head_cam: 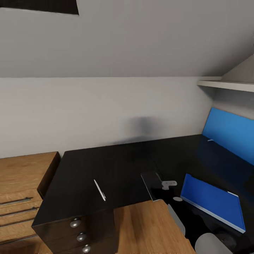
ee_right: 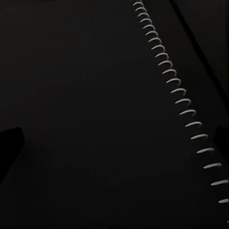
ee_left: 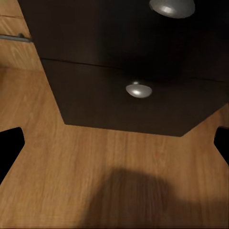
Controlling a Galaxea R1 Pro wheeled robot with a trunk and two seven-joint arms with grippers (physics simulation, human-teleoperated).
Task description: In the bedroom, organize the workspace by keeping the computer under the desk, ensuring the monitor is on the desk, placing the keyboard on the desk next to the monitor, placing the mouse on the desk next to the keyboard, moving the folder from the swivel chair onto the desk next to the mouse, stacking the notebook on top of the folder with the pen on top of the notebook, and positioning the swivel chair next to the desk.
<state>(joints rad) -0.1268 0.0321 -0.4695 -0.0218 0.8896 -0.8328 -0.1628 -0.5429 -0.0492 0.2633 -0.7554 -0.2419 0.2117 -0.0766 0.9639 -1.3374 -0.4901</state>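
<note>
Looking down over the black L-shaped surface (head_cam: 116, 165), the head camera is taking in the corner under the sloped grey wall. The pen (head_cam: 100, 189) is lying on the surface's left wing, near its front edge, well apart from everything else. Below it, the drawer unit (head_cam: 79, 234) is showing its round silver knobs (head_cam: 75, 223). To the left, a light wooden dresser (head_cam: 21, 187) is standing right beside the surface.

Over on the right, the blue folder (head_cam: 213, 201) is lying flat on the near right part of the surface. Just left of it, the notebook (head_cam: 151, 183) is sitting at the inner corner, its pale edge catching the light, with a small grey bracket-like piece (head_cam: 168, 184) at its right side. A blue panel (head_cam: 231, 132) is leaning at the far right under a white shelf (head_cam: 225, 84).

The right wrist camera is staring along a dark cover with a spiral wire binding (ee_right: 176, 90); the right claw's fingertips (ee_right: 9, 143) are showing as dark shapes at both edges, spread wide, nothing between them touching.

The left wrist camera is hanging over the wood floor (ee_left: 95, 167) in front of the drawer unit, and the left claw's fingertips (ee_left: 9, 143) are spread apart too, gripping nothing.
</note>
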